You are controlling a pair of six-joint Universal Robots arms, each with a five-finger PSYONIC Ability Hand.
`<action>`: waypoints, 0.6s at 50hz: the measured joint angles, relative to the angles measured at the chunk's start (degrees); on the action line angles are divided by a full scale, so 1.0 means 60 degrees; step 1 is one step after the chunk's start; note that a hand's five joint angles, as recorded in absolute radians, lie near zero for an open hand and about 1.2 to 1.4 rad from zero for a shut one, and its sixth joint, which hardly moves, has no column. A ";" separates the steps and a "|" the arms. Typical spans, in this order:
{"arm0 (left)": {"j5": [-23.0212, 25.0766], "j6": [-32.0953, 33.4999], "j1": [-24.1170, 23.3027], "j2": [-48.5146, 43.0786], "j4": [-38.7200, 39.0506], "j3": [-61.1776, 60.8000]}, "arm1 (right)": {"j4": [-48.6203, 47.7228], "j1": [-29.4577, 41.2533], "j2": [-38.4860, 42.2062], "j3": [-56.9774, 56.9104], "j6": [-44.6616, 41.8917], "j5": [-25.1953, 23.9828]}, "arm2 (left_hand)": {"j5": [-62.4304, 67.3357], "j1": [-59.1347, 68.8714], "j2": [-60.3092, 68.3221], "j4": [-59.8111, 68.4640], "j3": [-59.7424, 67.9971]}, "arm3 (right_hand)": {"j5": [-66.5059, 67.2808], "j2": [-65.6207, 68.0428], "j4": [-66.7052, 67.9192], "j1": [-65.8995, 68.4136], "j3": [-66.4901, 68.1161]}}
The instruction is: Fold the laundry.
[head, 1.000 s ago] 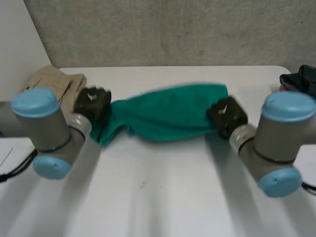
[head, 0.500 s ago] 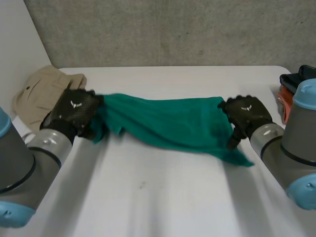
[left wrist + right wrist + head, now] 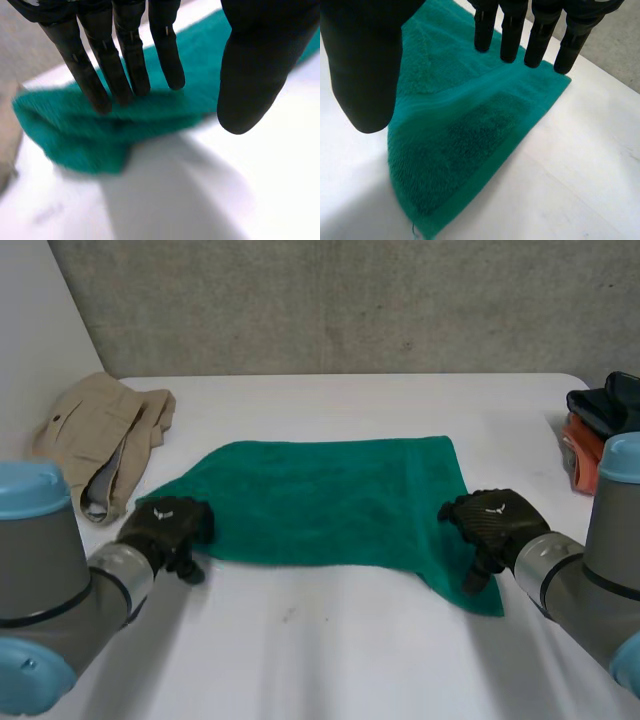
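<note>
A green towel point(image 3: 330, 502) lies spread flat across the middle of the white table point(image 3: 330, 660). My left hand point(image 3: 165, 530) hovers at its near left corner, fingers point(image 3: 125, 65) straight and apart from the thumb, holding nothing. Beneath those fingertips lies the towel's bunched corner point(image 3: 85, 140). At the near right corner, my right hand point(image 3: 490, 525) hangs over the towel with fingers point(image 3: 520, 30) straight and the thumb spread wide, nothing between them. The towel's pointed corner point(image 3: 450, 165) lies flat under that palm.
Beige trousers point(image 3: 100, 435) lie crumpled at the table's far left. A stack of dark and orange clothes point(image 3: 595, 425) sits at the far right edge. A grey wall runs behind the table.
Both hands drew the towel toward me, laid it flat and let go. Their fingers went from shut on its ends to open.
</note>
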 measured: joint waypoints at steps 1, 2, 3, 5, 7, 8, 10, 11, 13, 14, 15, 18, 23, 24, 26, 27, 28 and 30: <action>0.0000 -0.0002 0.0000 0.0021 -0.0092 -0.0127 | 0.0009 -0.0003 -0.0039 0.0064 -0.0147 0.0007 | 0.0066 0.0067 0.0065 0.0069 0.0069 | 0.0282 0.0347 0.0291 0.0367 0.0340; 0.0003 -0.0004 0.0000 0.0049 -0.0185 -0.0304 | 0.0027 -0.0010 -0.0096 0.0163 -0.0397 0.0023 | 0.0178 0.0195 0.0190 0.0182 0.0188 | 0.0797 0.0902 0.0834 0.0913 0.0833; 0.0005 -0.0005 -0.0001 0.0062 -0.0223 -0.0394 | 0.0035 -0.0015 -0.0119 0.0206 -0.0519 0.0032 | 0.0178 0.0195 0.0190 0.0182 0.0188 | 0.0974 0.1088 0.1022 0.1090 0.1041; 0.0007 -0.0005 0.0004 0.0094 -0.0279 -0.0595 | 0.0051 -0.0029 -0.0161 0.0298 -0.0795 0.0052 | 0.0284 0.0308 0.0314 0.0301 0.0315 | 0.1284 0.1414 0.1358 0.1376 0.1343; 0.0017 -0.0002 0.0036 0.0111 -0.0293 -0.0752 | 0.0056 -0.0050 -0.0176 0.0358 -0.0969 0.0051 | 0.0285 0.0316 0.0329 0.0317 0.0339 | 0.1413 0.1528 0.1479 0.1468 0.1463; 0.0023 -0.0001 0.0061 0.0114 -0.0288 -0.0799 | 0.0052 -0.0061 -0.0173 0.0376 -0.1011 0.0048 | 0.0284 0.0313 0.0328 0.0324 0.0338 | 0.1472 0.1589 0.1537 0.1527 0.1525; 0.0037 0.0001 0.0157 0.0117 -0.0260 -0.0889 | 0.0025 -0.0085 -0.0152 0.0408 -0.1044 0.0033 | 0.0278 0.0297 0.0323 0.0317 0.0333 | 0.1645 0.1769 0.1708 0.1708 0.1713; 0.0046 0.0001 0.0227 0.0117 -0.0232 -0.0918 | 0.0007 -0.0093 -0.0135 0.0411 -0.1027 0.0025 | 0.0278 0.0297 0.0323 0.0317 0.0333 | 0.1665 0.1785 0.1727 0.1720 0.1733; 0.0060 0.0001 0.0357 0.0114 -0.0167 -0.0939 | -0.0084 -0.0106 -0.0028 0.0401 -0.0866 0.0005 | 0.0152 0.0123 0.0197 0.0127 0.0191 | 0.1695 0.1801 0.1751 0.1720 0.1760; 0.0065 0.0001 0.0418 0.0112 -0.0129 -0.0937 | -0.0135 -0.0107 0.0048 0.0391 -0.0756 -0.0002 | -0.0092 -0.0131 -0.0072 -0.0130 -0.0082 | 0.1691 0.1803 0.1751 0.1721 0.1760; 0.0069 0.0001 0.0467 0.0109 -0.0092 -0.0931 | -0.0200 -0.0106 0.0140 0.0373 -0.0621 -0.0014 | -0.0291 -0.0339 -0.0246 -0.0339 -0.0253 | 0.1691 0.1802 0.1751 0.1722 0.1760; 0.0078 0.0004 0.0631 0.0086 0.0086 -0.0875 | -0.0463 -0.0104 0.0521 0.0293 0.0002 -0.0110 | -0.0649 -0.0658 -0.0597 -0.0667 -0.0606 | 0.1666 0.1801 0.1749 0.1720 0.1751; 0.0081 0.0007 0.0751 -0.0032 0.0412 -0.0692 | -0.0716 -0.0103 0.1021 0.0140 0.1005 -0.0464 | -0.1331 -0.1289 -0.1218 -0.1331 -0.1199 | 0.1670 0.1802 0.1751 0.1720 0.1756; 0.0081 0.0007 0.0761 -0.0067 0.0461 -0.0652 | -0.0732 -0.0099 0.1094 0.0116 0.1135 -0.0530 | -0.1353 -0.1289 -0.1238 -0.1345 -0.1202 | 0.1675 0.1809 0.1758 0.1727 0.1769; 0.0081 0.0007 0.0772 -0.0183 0.0552 -0.0534 | -0.0769 -0.0084 0.1232 0.0061 0.1341 -0.0657 | -0.1511 -0.1455 -0.1402 -0.1494 -0.1379 | 0.2062 0.2208 0.2134 0.2116 0.2149; 0.0080 0.0007 0.0775 -0.0244 0.0586 -0.0471 | -0.0784 -0.0076 0.1288 0.0037 0.1402 -0.0699 | -0.1631 -0.1585 -0.1502 -0.1616 -0.1489 | 0.2311 0.2599 0.2387 0.2500 0.2406; 0.0080 0.0007 0.0778 -0.0323 0.0617 -0.0392 | -0.0813 -0.0066 0.1360 0.0010 0.1464 -0.0743 | -0.1703 -0.1662 -0.1583 -0.1693 -0.1571 | 0.4248 0.4685 0.4360 0.4552 0.4554; 0.0080 0.0007 0.0778 -0.0466 0.0660 -0.0234 | -0.0875 -0.0053 0.1456 -0.0039 0.1530 -0.0790 | -0.1868 -0.1817 -0.1727 -0.1870 -0.1714 | 0.6391 0.6678 0.6493 0.6481 0.6502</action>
